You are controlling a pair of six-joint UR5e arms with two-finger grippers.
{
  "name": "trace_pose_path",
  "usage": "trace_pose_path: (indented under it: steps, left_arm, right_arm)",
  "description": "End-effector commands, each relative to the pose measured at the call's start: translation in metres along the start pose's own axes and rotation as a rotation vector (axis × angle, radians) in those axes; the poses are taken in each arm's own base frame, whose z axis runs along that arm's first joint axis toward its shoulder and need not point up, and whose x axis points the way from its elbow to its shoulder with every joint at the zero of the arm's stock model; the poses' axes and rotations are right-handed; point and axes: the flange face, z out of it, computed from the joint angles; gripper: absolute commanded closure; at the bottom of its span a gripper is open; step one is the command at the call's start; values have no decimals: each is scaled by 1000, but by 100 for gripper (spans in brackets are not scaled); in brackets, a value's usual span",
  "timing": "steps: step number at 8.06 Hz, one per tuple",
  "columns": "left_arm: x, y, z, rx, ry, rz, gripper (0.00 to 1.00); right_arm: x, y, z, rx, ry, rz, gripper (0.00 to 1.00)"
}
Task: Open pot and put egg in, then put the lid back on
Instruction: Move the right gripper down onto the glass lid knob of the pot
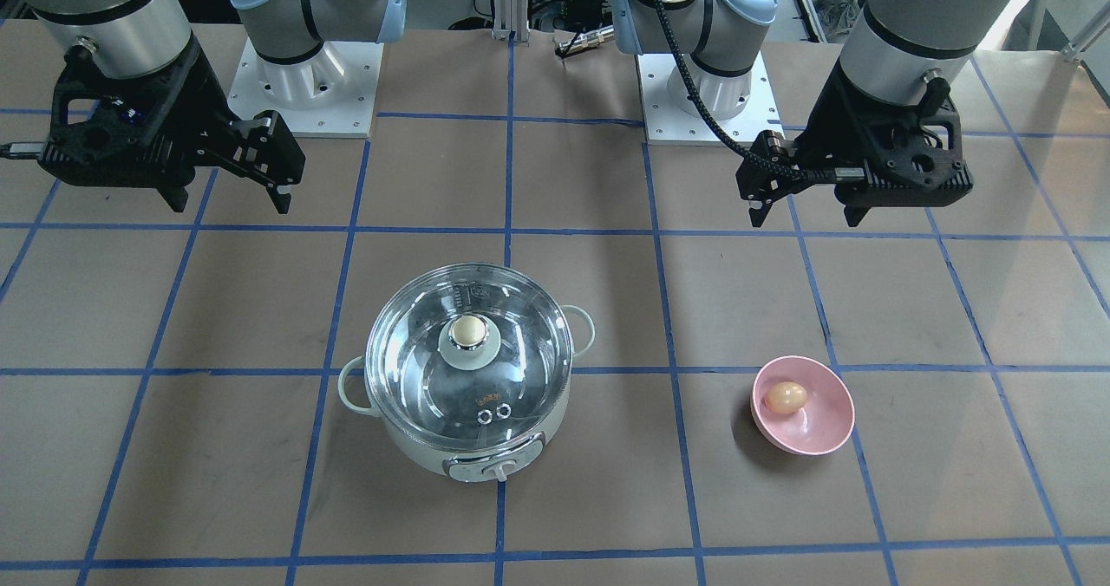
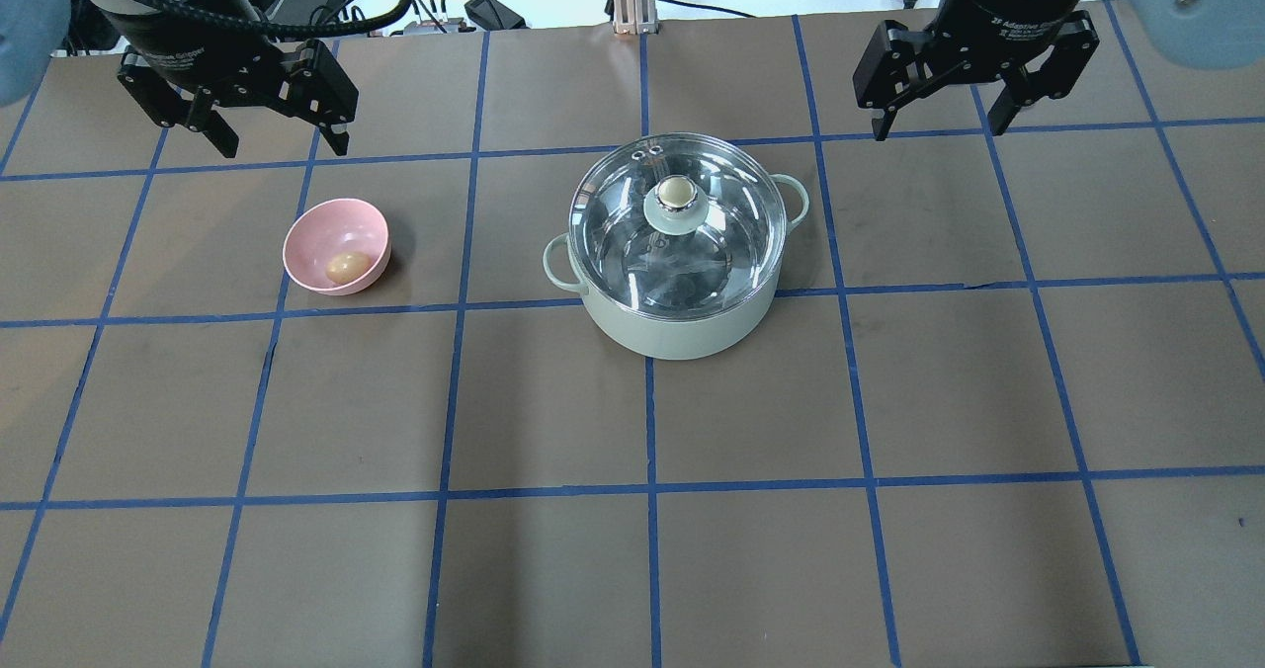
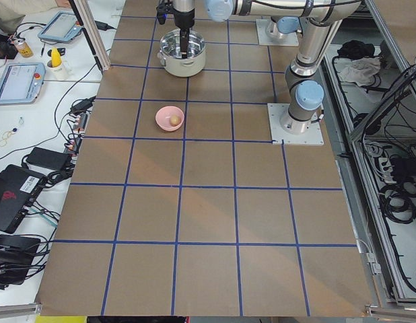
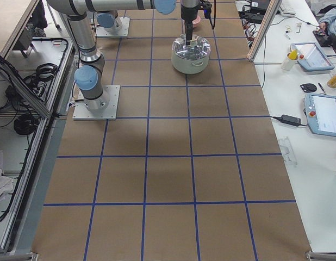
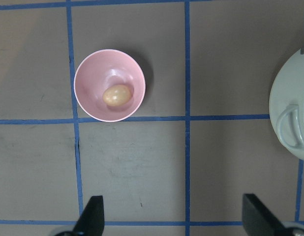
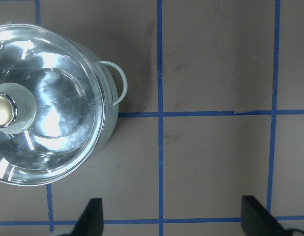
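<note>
The pale mint pot (image 2: pixel 682 337) stands mid-table with the clear glass lid (image 2: pixel 712 253) closed on it, its beige knob (image 2: pixel 676 192) on top. The tan egg (image 2: pixel 343 267) lies in a pink bowl (image 2: pixel 321 231) to the pot's left. My left gripper (image 2: pixel 279 139) hangs open and empty above the table behind the bowl; its wrist view shows the egg (image 5: pixel 117 94) ahead of it. My right gripper (image 2: pixel 939 126) hangs open and empty behind and to the right of the pot; its wrist view shows the lid (image 6: pixel 58 123) at the left.
The table is brown paper with a blue tape grid. In the front-facing view the pot's silver panel and knob (image 1: pixel 499 467) face away from me. Both arm bases (image 1: pixel 303 83) stand at the table's back edge. Tablets and cables lie on side benches.
</note>
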Motion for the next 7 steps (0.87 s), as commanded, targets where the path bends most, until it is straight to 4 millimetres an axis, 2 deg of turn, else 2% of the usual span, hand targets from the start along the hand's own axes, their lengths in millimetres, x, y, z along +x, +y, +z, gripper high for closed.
trace_pose_path:
  steps: [1, 2, 3, 4, 5, 6, 7]
  left_arm:
    - [-4, 0, -1, 4, 2, -9, 0]
    - [-6, -3, 3, -4, 5, -10, 0]
    - [-6, -7, 9, -7, 4, -13, 0]
    - [-7, -9, 14, -2, 4, -21, 0]
    - [-13, -17, 9, 64, -8, -100, 0]
    - [-27, -23, 6, 111, -7, -222, 0]
    - [-36, -28, 12, 104, -3, -326, 0]
  right_arm:
    - [-2, 0, 1, -4, 5, 6, 0]
    - [-3, -2, 2, -2, 11, 8, 0]
    - [-14, -13, 12, -19, 5, 56, 0]
    - [-58, -21, 22, 2, 7, 45, 0]
    - [-101, -30, 40, 10, 4, 48, 0]
    - [-126, -42, 58, 37, -17, 45, 0]
    - [-141, -58, 85, 54, -25, 51, 0]
